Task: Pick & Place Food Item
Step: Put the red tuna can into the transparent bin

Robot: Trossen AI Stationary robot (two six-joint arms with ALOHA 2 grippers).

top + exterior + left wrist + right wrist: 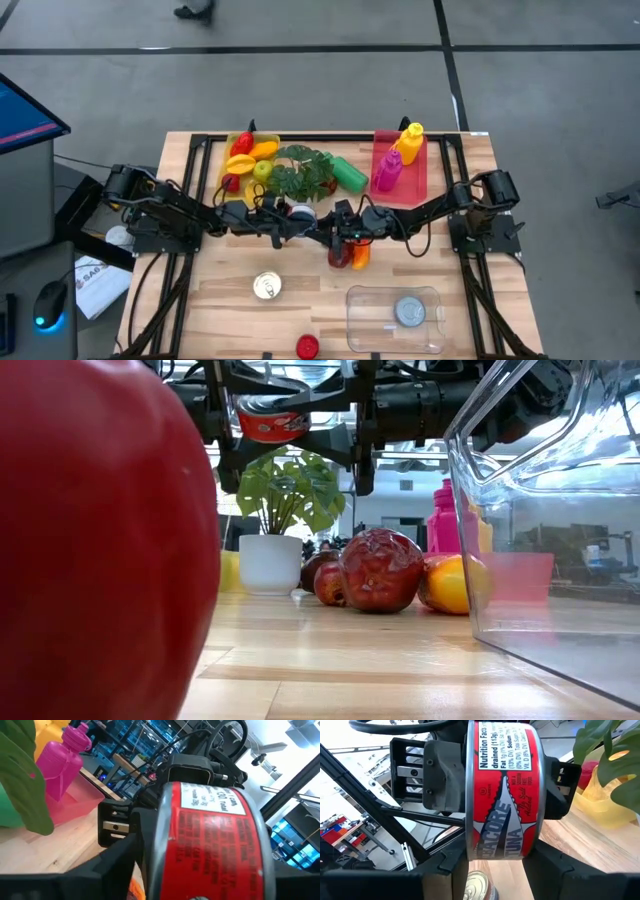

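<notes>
Tuna can (pixel 504 795) on edge, axis level, between both hands

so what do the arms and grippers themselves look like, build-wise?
Both arms are black, jointed links with loose black cables looped alongside. The left gripper and right gripper are matte black, blocky, two-fingered; the left gripper's body carries slotted plates with silver screws.

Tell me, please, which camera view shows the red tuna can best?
The right wrist view shows the tuna can best: its label is readable and fingers flank it on both sides. The left wrist view shows it large but partly cropped. The low view shows only a sliver up high; the high view, a tiny spot between both grippers.
</notes>
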